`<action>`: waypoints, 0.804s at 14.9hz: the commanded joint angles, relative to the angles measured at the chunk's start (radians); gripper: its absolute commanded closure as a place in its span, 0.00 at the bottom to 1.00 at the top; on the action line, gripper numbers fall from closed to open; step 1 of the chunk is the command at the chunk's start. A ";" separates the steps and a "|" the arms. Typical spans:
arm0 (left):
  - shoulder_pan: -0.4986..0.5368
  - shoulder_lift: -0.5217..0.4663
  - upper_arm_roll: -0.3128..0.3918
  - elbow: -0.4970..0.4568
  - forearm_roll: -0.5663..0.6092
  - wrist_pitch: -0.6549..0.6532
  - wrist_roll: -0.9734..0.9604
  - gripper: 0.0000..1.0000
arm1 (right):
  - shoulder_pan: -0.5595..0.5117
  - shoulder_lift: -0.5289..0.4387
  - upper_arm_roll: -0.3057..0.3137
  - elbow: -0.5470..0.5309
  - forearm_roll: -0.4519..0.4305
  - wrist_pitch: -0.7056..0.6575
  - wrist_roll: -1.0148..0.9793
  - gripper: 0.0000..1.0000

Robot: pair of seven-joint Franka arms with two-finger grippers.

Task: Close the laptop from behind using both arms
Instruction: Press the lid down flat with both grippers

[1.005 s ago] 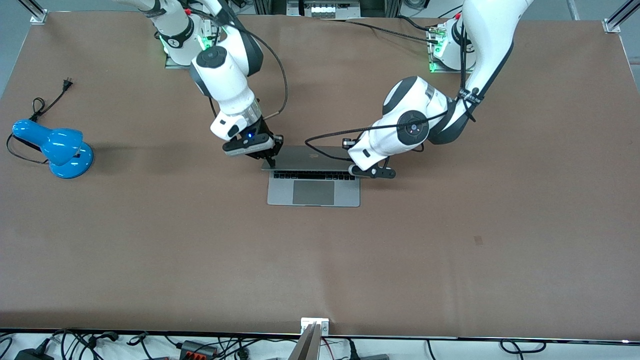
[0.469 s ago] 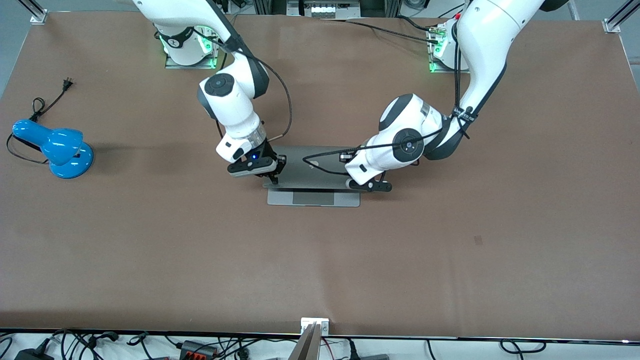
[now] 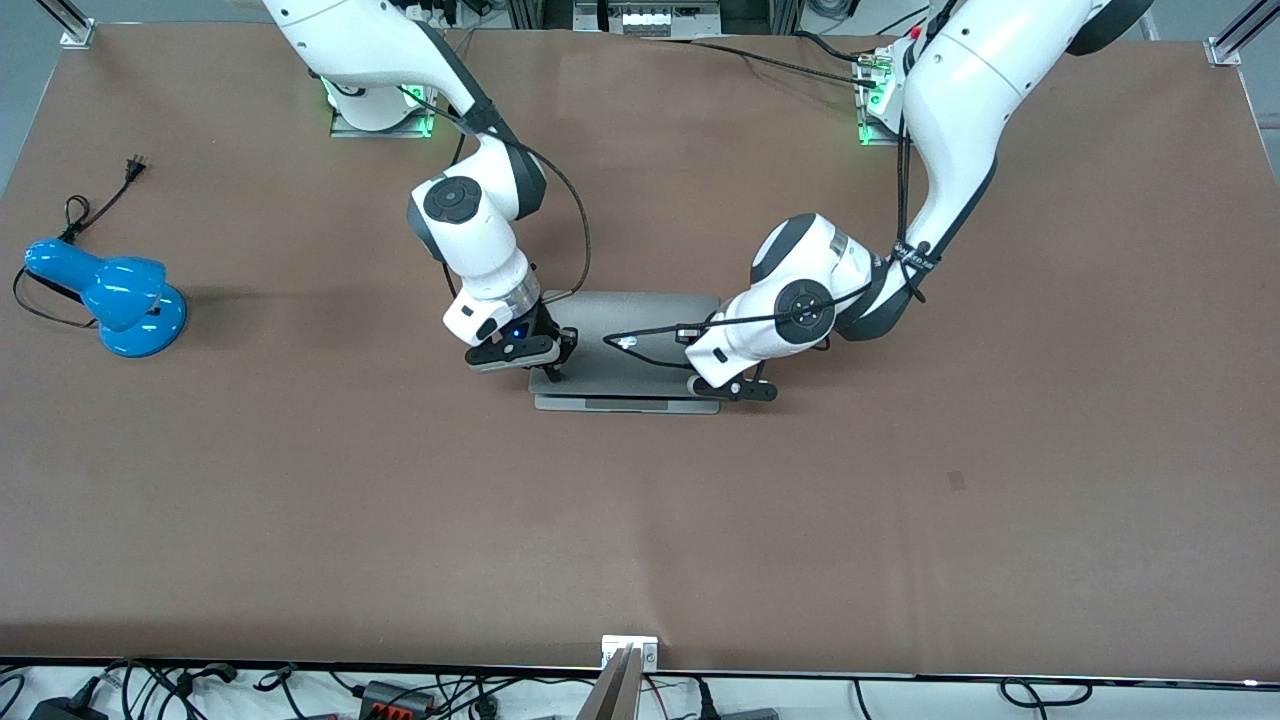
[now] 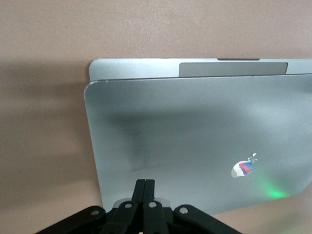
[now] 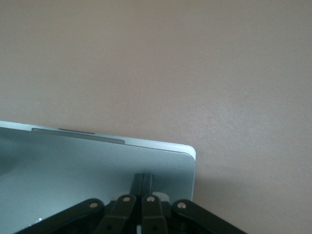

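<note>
Two arms are pressing on the laptop (image 3: 640, 345), and the job looks nearly finished. Its lid is tipped almost flat, with only a thin strip of the base showing at the edge nearest the front camera. In the left wrist view the lid (image 4: 195, 146) hangs just above the base, where a sliver of the trackpad (image 4: 233, 69) peeks out, so a small gap remains. What is left, as I judge it, is the last short push down until lid meets base, then lifting both arms away.

The right pincer (image 3: 551, 374) has its fingers pressed together and rests its tip on the lid near the corner toward the right arm's end of the table (image 3: 900, 520). The left pincer (image 4: 145, 187) is likewise pressed together, its tip on the lid toward the left arm's end. From the front view its fingers are hidden under the wrist, so contact there is probably, not certainly, made. Neither pincer pinches anything; they push.

The laptop sits about midway along the table, between the two arms. Its long axis runs along the table from one arm's end to the other. Its hinge faces the robots' bases and its opening edge faces the front camera.

A blue desk lamp (image 3: 110, 295) stands well apart, at the right arm's end.
</note>
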 commanded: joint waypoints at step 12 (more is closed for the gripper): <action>-0.043 0.107 0.044 0.057 0.144 0.130 -0.023 1.00 | 0.021 0.124 -0.001 0.043 -0.027 0.038 -0.021 1.00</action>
